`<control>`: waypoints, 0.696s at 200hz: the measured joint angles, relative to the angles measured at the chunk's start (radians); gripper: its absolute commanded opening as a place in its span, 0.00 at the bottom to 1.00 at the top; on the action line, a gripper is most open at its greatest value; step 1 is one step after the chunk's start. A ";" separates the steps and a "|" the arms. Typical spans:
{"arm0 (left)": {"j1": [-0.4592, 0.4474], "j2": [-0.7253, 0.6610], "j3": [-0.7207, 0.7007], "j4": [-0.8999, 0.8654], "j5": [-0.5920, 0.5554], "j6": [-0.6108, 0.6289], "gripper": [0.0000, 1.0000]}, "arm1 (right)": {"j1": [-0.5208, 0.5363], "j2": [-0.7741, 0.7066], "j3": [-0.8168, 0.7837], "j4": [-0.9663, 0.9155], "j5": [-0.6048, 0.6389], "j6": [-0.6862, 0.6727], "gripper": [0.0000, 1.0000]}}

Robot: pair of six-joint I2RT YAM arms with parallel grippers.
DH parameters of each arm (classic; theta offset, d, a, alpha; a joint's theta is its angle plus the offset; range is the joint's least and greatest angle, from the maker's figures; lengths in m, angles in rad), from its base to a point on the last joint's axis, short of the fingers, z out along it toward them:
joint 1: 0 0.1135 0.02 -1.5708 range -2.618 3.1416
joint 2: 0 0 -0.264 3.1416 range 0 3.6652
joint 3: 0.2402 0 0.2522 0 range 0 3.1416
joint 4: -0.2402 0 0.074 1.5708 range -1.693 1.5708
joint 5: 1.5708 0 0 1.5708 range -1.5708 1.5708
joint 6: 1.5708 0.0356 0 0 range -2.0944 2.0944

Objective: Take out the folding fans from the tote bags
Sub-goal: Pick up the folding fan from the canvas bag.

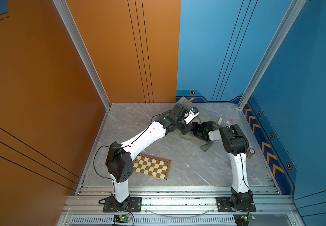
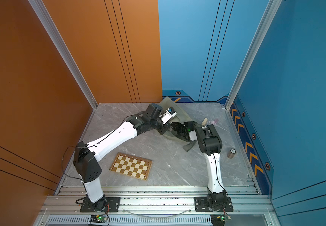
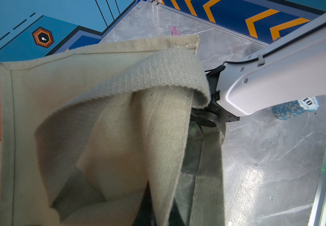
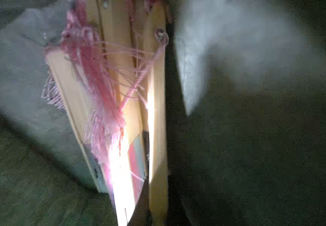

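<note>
Inside the tote (image 4: 256,156), fans (image 4: 119,94) lie before the right gripper (image 1: 199,128).

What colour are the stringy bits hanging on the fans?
Pink. The tassels on the folding fans show best in the right wrist view.

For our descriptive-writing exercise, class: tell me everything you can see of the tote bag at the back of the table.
The tote bag is soft, woven, grey-green cloth with stitched hems and a matching strap trailing on the grey table. It lies crumpled at the back, its upper side lifted by the left arm; the right arm reaches into its mouth, where folding fans show.
</note>
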 measured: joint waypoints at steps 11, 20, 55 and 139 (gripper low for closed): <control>-0.004 0.000 -0.004 0.004 -0.013 0.000 0.00 | -0.009 0.013 0.000 0.042 -0.036 0.002 0.00; -0.008 0.000 -0.009 0.007 -0.023 0.000 0.00 | -0.015 0.023 0.000 0.072 -0.064 0.004 0.00; -0.026 -0.003 -0.019 0.008 -0.072 0.004 0.00 | -0.028 0.043 -0.003 0.150 -0.137 0.009 0.00; -0.026 -0.024 -0.042 0.019 -0.142 -0.011 0.00 | -0.047 0.030 -0.024 0.149 -0.287 -0.056 0.00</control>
